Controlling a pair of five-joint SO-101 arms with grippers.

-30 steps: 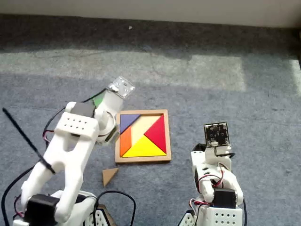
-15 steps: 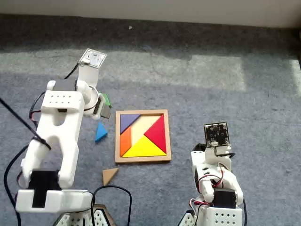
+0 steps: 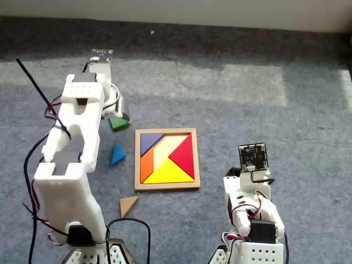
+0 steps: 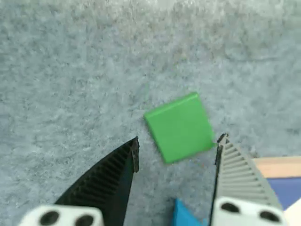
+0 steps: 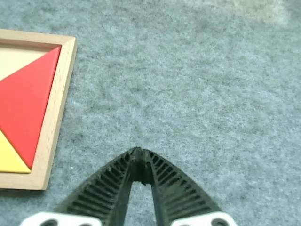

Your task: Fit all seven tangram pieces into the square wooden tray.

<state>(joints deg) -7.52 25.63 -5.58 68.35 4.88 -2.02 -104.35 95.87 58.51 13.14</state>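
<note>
The square wooden tray (image 3: 166,187) lies mid-table and holds a purple (image 3: 149,142), an orange (image 3: 146,165), a yellow (image 3: 169,174) and a red piece (image 3: 185,154). A green square piece (image 3: 118,123) lies flat on the carpet left of the tray's far corner. My left gripper (image 4: 178,143) hangs open just above the green piece (image 4: 178,128), one finger on each side of it. A blue triangle (image 3: 116,154) and a tan triangle (image 3: 128,205) lie loose left of the tray. My right gripper (image 5: 137,153) is shut and empty over bare carpet right of the tray (image 5: 59,108).
The left arm (image 3: 80,126) stretches along the left side of the table, with cables trailing near its base. The right arm (image 3: 253,192) sits folded at the front right. Grey carpet covers the table all round.
The left arm has swung left and stretched toward the far side, uncovering the blue triangle. The green piece now lies in plain view on the carpet. The right arm has not moved.
</note>
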